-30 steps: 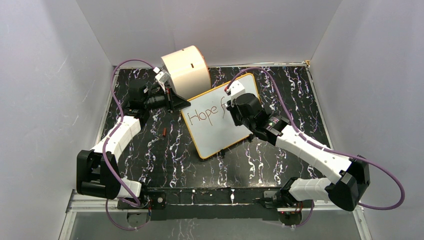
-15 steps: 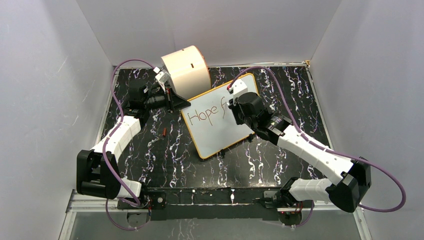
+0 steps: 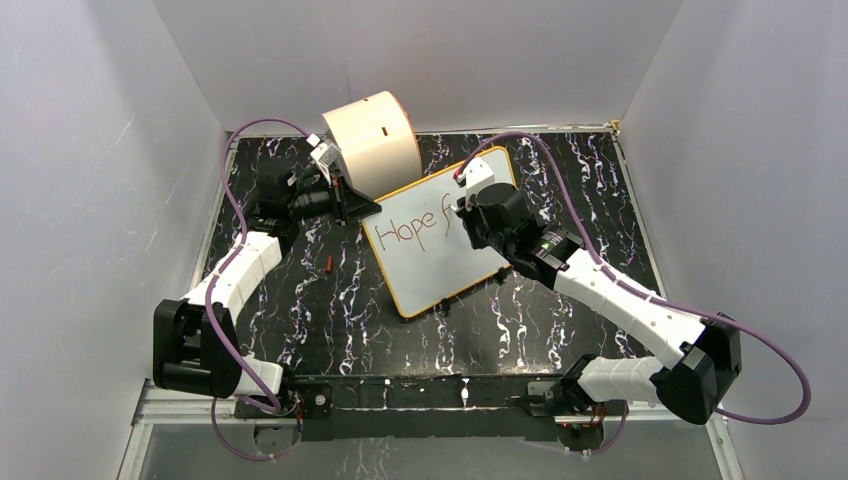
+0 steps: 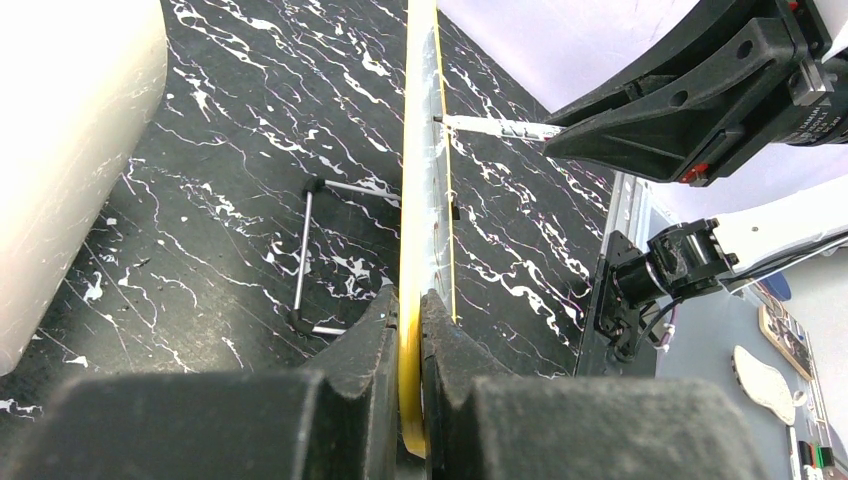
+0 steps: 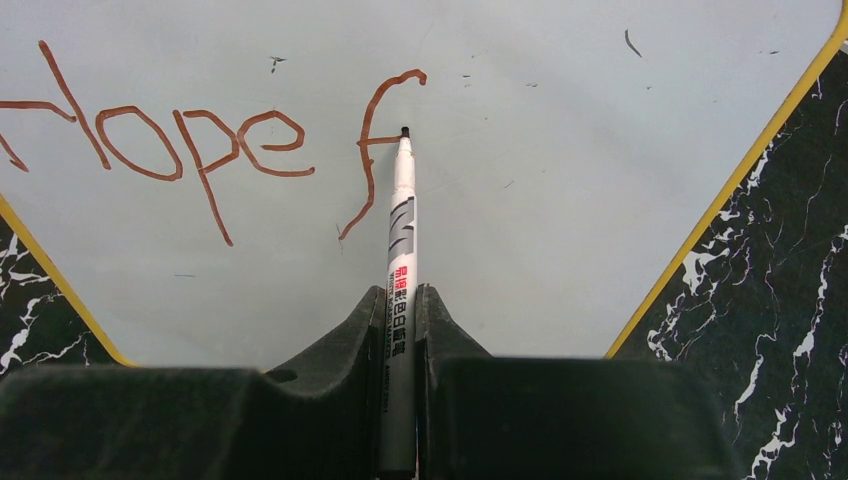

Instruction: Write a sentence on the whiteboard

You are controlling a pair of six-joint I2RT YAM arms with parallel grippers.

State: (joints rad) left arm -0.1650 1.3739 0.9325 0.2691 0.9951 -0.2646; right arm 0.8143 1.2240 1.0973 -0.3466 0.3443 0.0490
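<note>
The black marbled counter (image 3: 560,180) carries the whiteboard (image 3: 440,265) at its centre, with a cream drum (image 3: 375,140) at the board's 11 o'clock. The left tool (image 4: 410,330) pinches the board's 10 o'clock rim. The right tool (image 5: 402,310) pinches a marker (image 5: 402,220), its tip touching the board at the crossbar of the f. The sentence (image 3: 412,228) reads "Hope f". The marker's print is in large Chinese characters.

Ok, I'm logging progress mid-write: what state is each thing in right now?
whiteboard: rim clamped by the left hand, partly written.
sentence: unfinished, reads "Hope f".
marker: uncapped, tip touching the whiteboard at the f's crossbar.
left hand: shut on the whiteboard.
right hand: shut on the marker.
</note>
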